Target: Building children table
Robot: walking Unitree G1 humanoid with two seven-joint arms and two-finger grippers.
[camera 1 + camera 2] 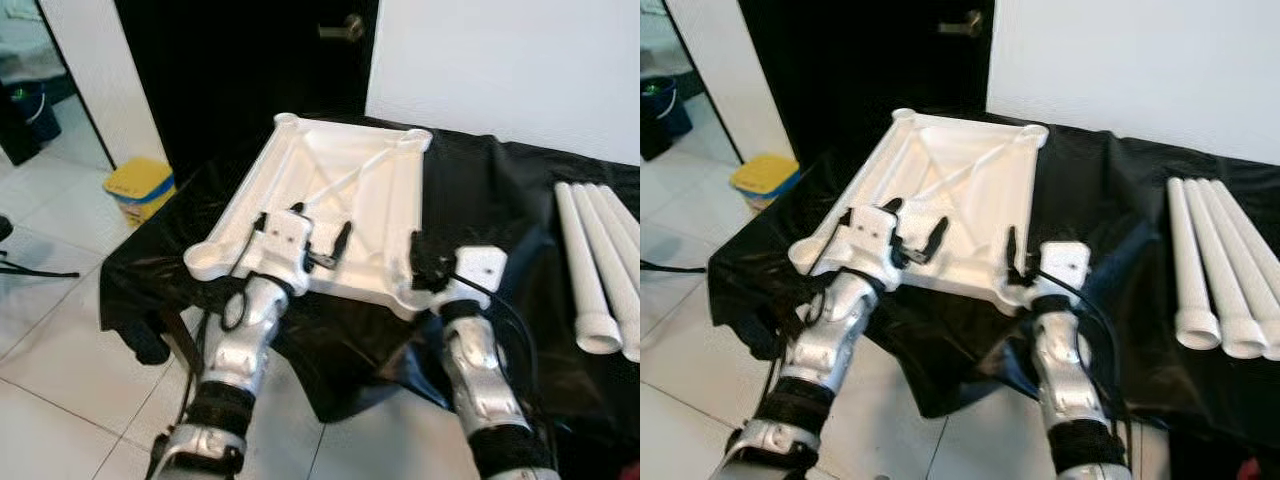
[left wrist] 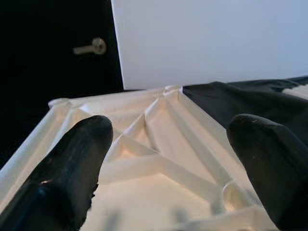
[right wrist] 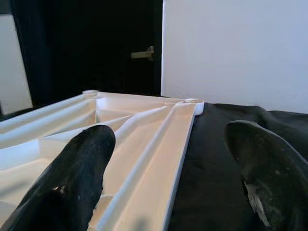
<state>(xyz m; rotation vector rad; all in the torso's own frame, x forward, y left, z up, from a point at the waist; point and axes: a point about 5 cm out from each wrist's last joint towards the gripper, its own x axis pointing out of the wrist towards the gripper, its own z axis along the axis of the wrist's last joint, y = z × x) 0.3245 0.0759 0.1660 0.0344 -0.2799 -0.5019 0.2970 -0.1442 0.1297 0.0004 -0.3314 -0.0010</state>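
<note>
A white plastic table top (image 1: 345,185) lies upside down, ribs up, on a black cloth (image 1: 490,190) covering a low surface. My left gripper (image 1: 303,230) hovers open over the top's near edge, with the ribbed underside (image 2: 159,159) between its fingers (image 2: 72,168). My right gripper (image 3: 168,163) is open at the near right corner, one finger (image 3: 77,173) over the white top and the other over the black cloth. Several white tube legs (image 1: 600,270) lie side by side on the cloth at the right.
A black door with a metal handle (image 1: 345,28) stands behind, next to a white wall (image 1: 500,60). A yellow bin (image 1: 140,188) sits on the tiled floor at the left, a dark bucket (image 1: 35,105) farther back. The cloth's front edge hangs near my arms.
</note>
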